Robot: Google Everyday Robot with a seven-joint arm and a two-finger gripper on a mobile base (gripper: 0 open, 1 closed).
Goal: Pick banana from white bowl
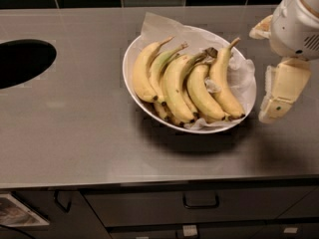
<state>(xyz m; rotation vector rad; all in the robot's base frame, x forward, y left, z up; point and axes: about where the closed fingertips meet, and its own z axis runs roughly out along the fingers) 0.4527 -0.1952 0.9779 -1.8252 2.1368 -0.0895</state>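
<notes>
While the gripper [260, 73] hangs at the right edge of the view, just beside the white bowl [129, 78] and above the grey counter [75, 133], its two pale fingers [281, 91] stand apart, clamped on nothing and touching neither bowl nor fruit. One finger points down toward the counter close to the bowl's right rim; the other shows higher up, near the robot's rounded white body.

The banana [224, 83] lies at the right side of the bowl, the fruit nearest the gripper. It is long and gently curved, evenly yellow with a few small brown specks. Its stem points up and away toward the back rim, and its dark tip rests at the front rim. It leans against a shorter yellow banana [199, 91] on its left. Crumpled white paper [244, 73] lines the bowl beneath it and pokes out past the rim.

Further left in the bowl lie more bananas, among them a green-tinged one [162, 66]. A dark oval opening [20, 61] sits in the counter well to the left.
</notes>
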